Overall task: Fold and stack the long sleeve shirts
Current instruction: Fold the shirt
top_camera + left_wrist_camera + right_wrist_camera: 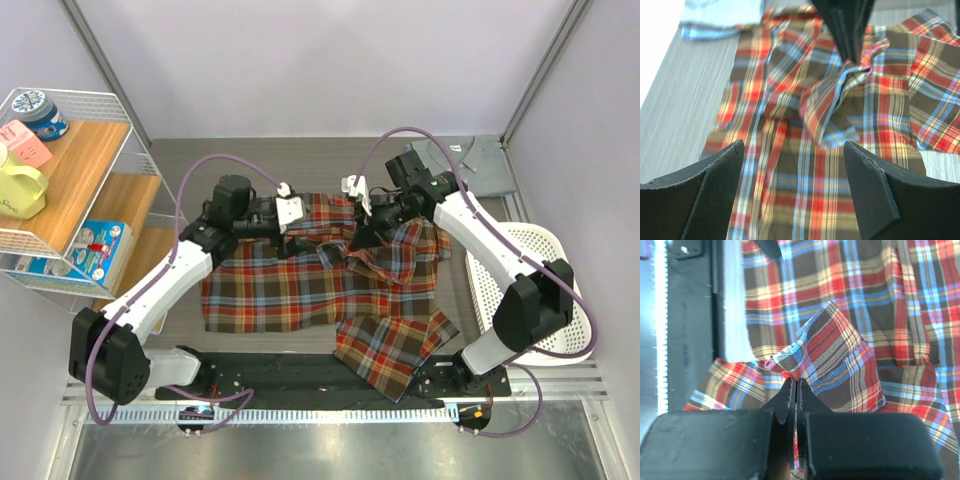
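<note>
The plaid flannel shirt (290, 285) lies partly spread on the table, with a sleeve bunched towards the near right. My right gripper (358, 240) is shut on a raised fold of this shirt near its middle. The pinch shows in the right wrist view (795, 382), with the fold (825, 350) lifted above the cloth below. My left gripper (300, 240) is open and empty just left of that fold, over the plaid (805, 200). Its fingers (715, 185) stand wide apart, and the right gripper's fingers (845, 30) show beyond them. The grey-blue shirt (470, 165) lies at the far right.
A white mesh basket (535, 290) stands at the table's right edge. A wire and wood shelf (70, 190) with a mug, tins and boxes stands on the left. The grey-blue cloth also shows at the top left of the left wrist view (720, 17).
</note>
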Controlling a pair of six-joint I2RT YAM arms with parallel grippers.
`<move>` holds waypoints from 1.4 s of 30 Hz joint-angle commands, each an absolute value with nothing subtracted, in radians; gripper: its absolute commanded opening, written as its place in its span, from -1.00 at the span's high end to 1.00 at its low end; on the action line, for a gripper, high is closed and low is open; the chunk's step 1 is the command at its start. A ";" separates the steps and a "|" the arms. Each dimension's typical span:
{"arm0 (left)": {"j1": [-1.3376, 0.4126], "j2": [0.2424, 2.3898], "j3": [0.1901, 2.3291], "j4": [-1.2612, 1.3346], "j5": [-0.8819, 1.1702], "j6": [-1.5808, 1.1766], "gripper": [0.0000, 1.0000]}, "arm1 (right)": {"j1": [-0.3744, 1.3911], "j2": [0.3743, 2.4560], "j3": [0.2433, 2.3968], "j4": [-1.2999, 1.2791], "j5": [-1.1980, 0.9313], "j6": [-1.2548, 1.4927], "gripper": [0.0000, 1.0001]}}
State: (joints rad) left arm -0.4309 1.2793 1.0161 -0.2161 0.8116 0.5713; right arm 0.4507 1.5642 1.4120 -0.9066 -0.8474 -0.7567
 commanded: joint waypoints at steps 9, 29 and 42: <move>-0.560 1.327 0.995 -0.014 0.887 0.640 -0.60 | 0.453 1.451 1.440 -0.894 -0.992 -0.744 0.98; -0.716 1.270 1.228 -0.593 0.969 0.764 1.00 | 0.382 1.338 1.378 -0.658 -0.865 -0.462 -0.08; -0.792 1.433 1.508 -0.853 0.961 0.654 1.00 | 0.223 1.514 1.362 -0.607 -0.767 -0.292 -0.25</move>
